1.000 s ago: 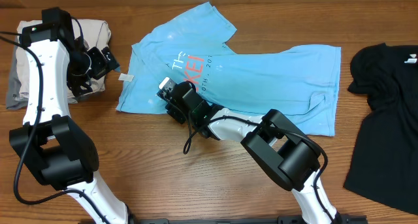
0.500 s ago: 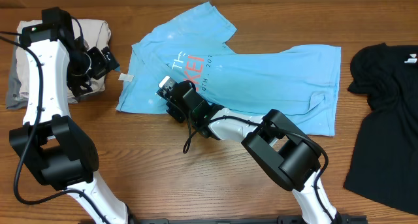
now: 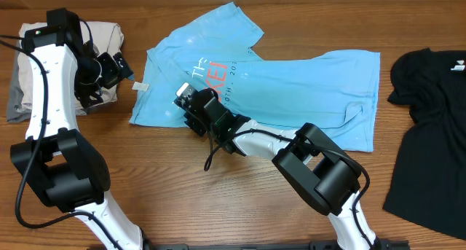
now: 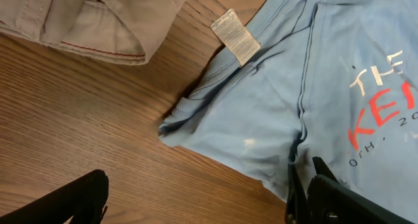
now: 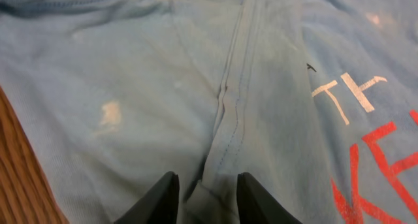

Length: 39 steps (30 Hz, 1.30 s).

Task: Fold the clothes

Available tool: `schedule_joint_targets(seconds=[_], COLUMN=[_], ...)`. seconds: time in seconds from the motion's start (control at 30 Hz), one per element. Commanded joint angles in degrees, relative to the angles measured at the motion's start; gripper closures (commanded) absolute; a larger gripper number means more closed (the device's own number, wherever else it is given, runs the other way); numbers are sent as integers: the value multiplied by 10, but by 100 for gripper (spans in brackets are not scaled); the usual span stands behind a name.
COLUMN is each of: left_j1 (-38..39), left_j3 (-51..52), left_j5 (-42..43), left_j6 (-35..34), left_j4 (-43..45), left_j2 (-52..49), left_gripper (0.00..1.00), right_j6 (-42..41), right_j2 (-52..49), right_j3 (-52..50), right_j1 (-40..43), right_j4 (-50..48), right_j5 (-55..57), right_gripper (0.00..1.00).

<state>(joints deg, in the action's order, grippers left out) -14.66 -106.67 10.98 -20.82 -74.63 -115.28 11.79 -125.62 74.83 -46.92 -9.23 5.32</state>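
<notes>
The light blue T-shirt (image 3: 306, 82) is lying across the middle of the wooden surface (image 3: 182, 188), its long side running left to right. The right gripper (image 5: 206, 196) is pressing on the shirt's near left part. Its fingers are sitting narrowed astride a ridge of cloth along a seam (image 5: 225, 100), and I cannot tell whether they are truly biting. The left gripper (image 4: 199, 194) is hanging over the shirt's left edge, fingers wide apart and holding nothing.

The likely trouble is the right gripper catching only the top layer, or slipping off the seam. A lift would then be dragging one layer and skewing the shirt. Pulling from one point alone would also be bunching the cloth.

The chest print is showing a white "TH" (image 5: 343, 93) over a red "KE" (image 5: 385, 162), with a small dark "OTH , 20" beneath. The print on a white sewn-in label (image 4: 235, 36) at the left edge is too fine to read.
</notes>
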Motion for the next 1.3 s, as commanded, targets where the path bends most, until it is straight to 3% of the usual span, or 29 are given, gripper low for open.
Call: schedule_joint_targets(seconds=[0.0,0.97,1.27], left_j1=[1,8,8], left_j3=[-10,-10,-10], left_j5=[5,5,5], left_j6=[5,5,5], left_j4=[0,1,1], left_j2=[18,18,18], left_gripper=[0,0,0], right_j6=[-3,-40,-39], right_j2=[27,21,21], right_j3=[7,6,6], right_j1=[-3,27,23], right_j4=[3,3,6], right_j5=[-8,-20,-54], right_gripper=[65,64,58])
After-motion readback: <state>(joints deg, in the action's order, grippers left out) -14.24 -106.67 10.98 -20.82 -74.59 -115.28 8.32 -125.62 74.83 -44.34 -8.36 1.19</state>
